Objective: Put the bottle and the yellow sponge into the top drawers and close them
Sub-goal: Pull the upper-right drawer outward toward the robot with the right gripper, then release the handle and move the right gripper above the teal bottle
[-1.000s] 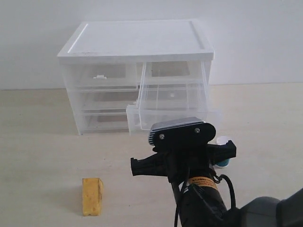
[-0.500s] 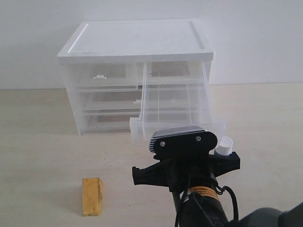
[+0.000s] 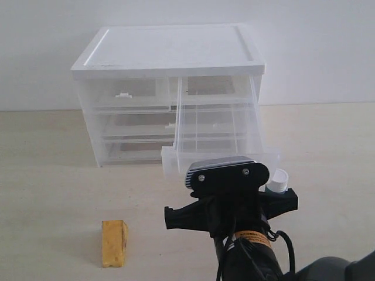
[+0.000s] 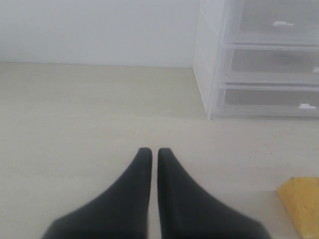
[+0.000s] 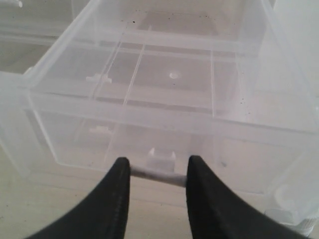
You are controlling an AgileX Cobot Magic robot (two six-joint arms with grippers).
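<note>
The top right drawer [image 3: 217, 126] stands pulled far out of the cabinet, and its inside [image 5: 169, 74] holds nothing. My right gripper [image 5: 158, 167] is shut on that drawer's white handle tab [image 5: 160, 172], a finger at each end. In the exterior view its fingers are hidden under the wrist housing [image 3: 227, 174]. The bottle's white cap [image 3: 278, 178] shows just right of that wrist, its teal body hidden. The yellow sponge [image 3: 114, 242] [image 4: 301, 205] lies on the table at the front left. My left gripper [image 4: 150, 150] is shut on nothing, high over the table short of the sponge. The top left drawer [image 3: 126, 93] is closed.
The white-lidded cabinet [image 3: 170, 50] stands against the back wall, its two full-width lower drawers [image 4: 271, 64] closed. The open drawer's front wall [image 3: 220, 157] overhangs the table just ahead of my right wrist.
The top right drawer came further out a second ago as my right arm drew back. In the last half second almost nothing moved.
</note>
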